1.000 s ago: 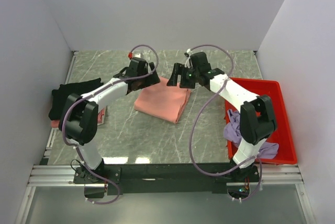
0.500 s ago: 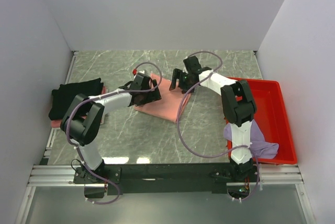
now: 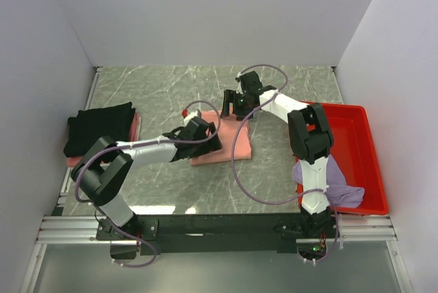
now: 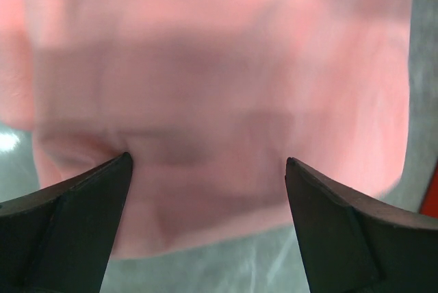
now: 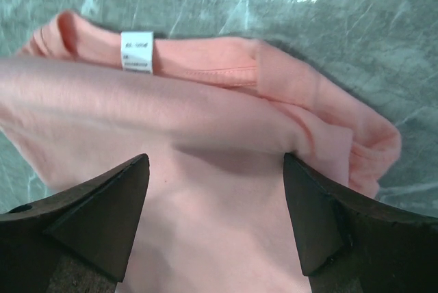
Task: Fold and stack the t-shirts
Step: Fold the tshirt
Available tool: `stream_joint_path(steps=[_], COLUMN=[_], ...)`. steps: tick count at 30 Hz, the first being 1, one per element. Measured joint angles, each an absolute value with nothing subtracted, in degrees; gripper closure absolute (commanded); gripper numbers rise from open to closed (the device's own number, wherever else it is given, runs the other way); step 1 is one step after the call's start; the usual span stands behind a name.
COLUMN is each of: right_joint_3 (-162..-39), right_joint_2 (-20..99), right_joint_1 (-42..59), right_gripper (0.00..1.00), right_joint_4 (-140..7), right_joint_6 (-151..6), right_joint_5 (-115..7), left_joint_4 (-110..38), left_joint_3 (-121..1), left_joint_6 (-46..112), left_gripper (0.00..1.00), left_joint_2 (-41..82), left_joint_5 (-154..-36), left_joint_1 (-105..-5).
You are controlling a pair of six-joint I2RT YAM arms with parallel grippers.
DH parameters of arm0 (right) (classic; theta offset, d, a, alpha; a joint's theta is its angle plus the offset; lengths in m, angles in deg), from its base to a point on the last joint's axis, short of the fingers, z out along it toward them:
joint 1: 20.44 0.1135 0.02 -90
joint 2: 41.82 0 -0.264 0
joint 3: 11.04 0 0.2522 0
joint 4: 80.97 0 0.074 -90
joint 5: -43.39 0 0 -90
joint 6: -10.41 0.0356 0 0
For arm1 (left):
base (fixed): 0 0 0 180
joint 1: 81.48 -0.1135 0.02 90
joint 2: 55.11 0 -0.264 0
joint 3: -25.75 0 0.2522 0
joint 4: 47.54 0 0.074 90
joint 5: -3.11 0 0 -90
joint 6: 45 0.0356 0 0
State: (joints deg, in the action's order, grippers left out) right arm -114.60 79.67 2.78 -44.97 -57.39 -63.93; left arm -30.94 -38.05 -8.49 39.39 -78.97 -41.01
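The salmon-pink t-shirt (image 3: pixel 234 141) lies folded in the middle of the table. My left gripper (image 3: pixel 211 141) is low over its near left part, open and empty. In the left wrist view (image 4: pixel 205 163) the jaws straddle the shirt's (image 4: pixel 226 67) edge. My right gripper (image 3: pixel 233 107) is open and empty at the shirt's far end. In the right wrist view (image 5: pixel 215 163) the shirt (image 5: pixel 205 224) fills the space between the jaws, and its white neck label (image 5: pixel 137 51) shows beyond. A black t-shirt (image 3: pixel 99 127) lies on a pink one (image 3: pixel 135 129) at the left. A lavender t-shirt (image 3: pixel 321 180) hangs out of the tray.
The red plastic tray (image 3: pixel 352 146) stands at the right edge beside the right arm. White walls close in the table at the back and both sides. Cables loop over both arms.
My left gripper has moved nearer and to the right along the salmon shirt, which is now a narrower, more compact fold. My right gripper has moved down toward the table.
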Motion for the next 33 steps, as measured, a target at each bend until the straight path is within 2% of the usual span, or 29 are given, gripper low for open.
stream_joint_path(steps=[5, 11, 14, 22, 33], right_joint_3=[-111.72, -100.59, -96.20, -85.80, -84.90], right_joint_2=[75.37, 58.95, 54.34, 56.88, 59.70], right_joint_1=[2.78, 2.78, 2.78, 2.81, 2.76], right_gripper=[0.14, 0.14, 0.13, 0.14, 0.12], right_joint_4=[-43.31, -45.21, -47.72, -50.76, -52.36], right_joint_6=[-60.04, -60.08, -59.62, -58.00, -57.59], right_joint_5=[-65.63, -70.90, -74.35, -76.50, -73.94], left_joint_4=[-26.09, -22.27, -21.46, -22.16, -21.85], left_joint_3=[-37.40, -39.06, -41.40, -46.25, -48.02], left_joint_6=[-12.21, -12.69, -12.36, -10.79, -9.54], left_gripper=[0.01, 0.01, 0.01, 0.01, 0.00], left_joint_2=[35.52, 32.16, 32.29, 39.17, 44.84], left_joint_5=[-78.24, -75.10, -73.92, -73.52, -73.96], left_joint_1=[-37.10, -37.60, -38.63, -45.36, -46.15])
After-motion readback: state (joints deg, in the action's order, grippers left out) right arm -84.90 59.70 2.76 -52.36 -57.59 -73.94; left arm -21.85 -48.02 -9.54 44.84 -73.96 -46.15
